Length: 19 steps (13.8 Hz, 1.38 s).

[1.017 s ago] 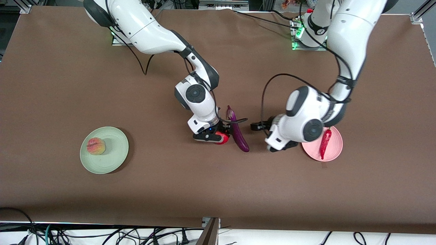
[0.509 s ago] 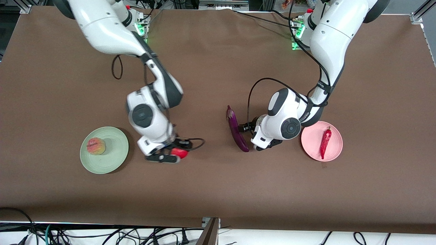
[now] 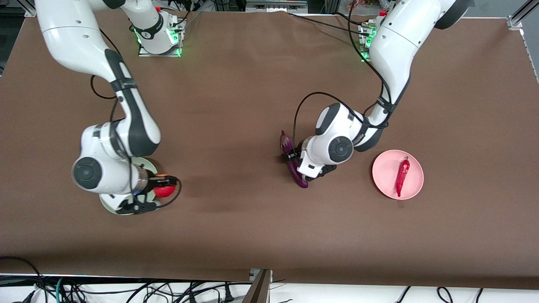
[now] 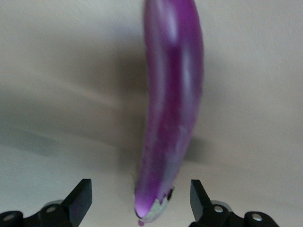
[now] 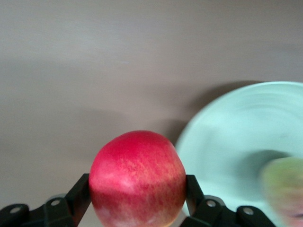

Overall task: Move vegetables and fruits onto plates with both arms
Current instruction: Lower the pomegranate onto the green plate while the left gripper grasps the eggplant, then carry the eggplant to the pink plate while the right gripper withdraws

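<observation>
Eggplant (image 4: 170,109) lies between left gripper's (image 4: 139,201) spread fingers (apparently untouched).

Robotics lab: two arm bases (image 3: 159,40) bolted to plates with green status LEDs at top of frame, brown cloth (image 3: 252,227) over the bench, aluminium framing (image 3: 518,16) at top corners, loose cables (image 3: 126,290) along bottom edge

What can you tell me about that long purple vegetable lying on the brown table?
The eggplant is long, slim, slightly curved and glossy purple, with a dark stem cap at the end farther from the front camera. It lies flat on the brown table, off both plates. The left end effector hangs over it, fingers open on either side of its stem end, not yet closed on it.
</observation>
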Available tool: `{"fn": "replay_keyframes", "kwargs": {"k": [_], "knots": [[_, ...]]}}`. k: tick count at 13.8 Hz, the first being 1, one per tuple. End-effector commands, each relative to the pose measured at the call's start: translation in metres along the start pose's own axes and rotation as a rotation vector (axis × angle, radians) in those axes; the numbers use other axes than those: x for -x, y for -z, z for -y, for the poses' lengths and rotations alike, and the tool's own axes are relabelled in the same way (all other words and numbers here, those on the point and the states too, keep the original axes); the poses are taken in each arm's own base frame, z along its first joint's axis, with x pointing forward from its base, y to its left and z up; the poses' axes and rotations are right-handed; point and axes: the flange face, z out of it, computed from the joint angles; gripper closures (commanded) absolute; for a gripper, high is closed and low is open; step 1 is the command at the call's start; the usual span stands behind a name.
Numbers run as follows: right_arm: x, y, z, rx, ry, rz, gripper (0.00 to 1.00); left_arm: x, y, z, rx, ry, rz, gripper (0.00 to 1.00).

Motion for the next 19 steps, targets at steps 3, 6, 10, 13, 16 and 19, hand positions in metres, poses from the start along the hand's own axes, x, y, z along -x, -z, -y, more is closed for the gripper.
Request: {"fn": "replay_keyframes", "kwargs": {"k": [3,6,10,13,16,19], "knots": [[0.007,-0.011,-0.058,0.01,0.014,0.037,0.9,0.001,-0.015,0.003,-0.022,0.005,-0.032,0.33],[0.007,-0.029,-0.072,0.022,-0.004,0.054,0.89,0.002,-0.019,0.006,-0.027,0.017,-0.028,0.51],[0.007,-0.05,-0.077,0.025,-0.007,0.082,0.81,0.01,-0.025,0.0,-0.032,0.009,-0.029,0.71],[0.008,-0.065,-0.08,0.026,-0.011,0.1,0.2,-0.004,-0.015,0.012,-0.038,0.016,-0.022,1.0],[0.006,-0.057,-0.092,0.018,-0.024,0.079,0.01,-0.046,0.031,0.061,-0.088,-0.072,0.075,1.0],[0.0,-0.008,-0.089,0.022,-0.016,0.033,0.01,-0.08,0.093,0.123,-0.107,-0.156,0.183,1.0]]}}
